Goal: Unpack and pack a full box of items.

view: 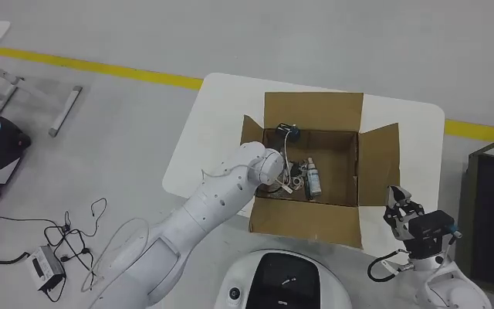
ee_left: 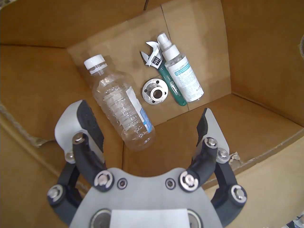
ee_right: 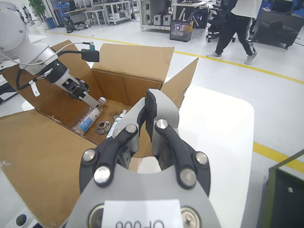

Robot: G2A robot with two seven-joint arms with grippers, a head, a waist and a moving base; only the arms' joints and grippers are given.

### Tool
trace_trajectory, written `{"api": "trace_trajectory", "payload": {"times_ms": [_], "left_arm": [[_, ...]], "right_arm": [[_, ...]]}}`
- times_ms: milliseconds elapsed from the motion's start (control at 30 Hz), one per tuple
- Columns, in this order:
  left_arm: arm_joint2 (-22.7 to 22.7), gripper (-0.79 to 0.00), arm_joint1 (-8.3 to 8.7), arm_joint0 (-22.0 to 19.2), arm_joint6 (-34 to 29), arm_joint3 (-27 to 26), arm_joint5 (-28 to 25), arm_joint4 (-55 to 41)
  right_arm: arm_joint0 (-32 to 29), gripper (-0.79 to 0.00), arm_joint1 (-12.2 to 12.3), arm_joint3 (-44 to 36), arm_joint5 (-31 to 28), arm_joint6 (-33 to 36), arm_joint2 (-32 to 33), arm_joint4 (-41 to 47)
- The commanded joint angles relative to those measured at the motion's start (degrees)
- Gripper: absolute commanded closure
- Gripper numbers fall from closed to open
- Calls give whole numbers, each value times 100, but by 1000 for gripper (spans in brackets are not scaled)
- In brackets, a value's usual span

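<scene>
a white table point(view: 401, 108) on grey workshop flooring carries the open cardboard box point(view: 312, 108), centre of the top view. on the box floor lies a clear plastic bottle point(ee_left: 121, 105), apparently empty: probably light, thin-walled and slick, best gripped across its ribbed middle. the left gripper point(ee_left: 144, 117) hangs over it, spread wide and holding nothing. the right gripper point(ee_right: 150, 105), lower right outside the box, is pinched closed on nothing.

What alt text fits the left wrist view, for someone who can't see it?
The open left end effector hangs in a box above a clear bottle, a flange, a wrench and a spray bottle, all lying on its floor.
</scene>
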Motion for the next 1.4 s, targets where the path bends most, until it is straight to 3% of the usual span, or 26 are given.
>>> {"api": "trace_trajectory", "payload": {"times_ms": [0,433,900,1367], "left_arm": [[0,-785,0,0,0,0,0,0],[76,-785,-152,18,92,334,481,-145],[762,-785,-624,-443,223,1523,627,11],[997,-785,-1073,-732,671,2600,665,-46]], "right_arm": [[0,0,0,0,0,0,0,0],[0,0,0,0,0,0,0,0],[0,0,0,0,0,0,0,0],[0,0,0,0,0,0,0,0]]}}
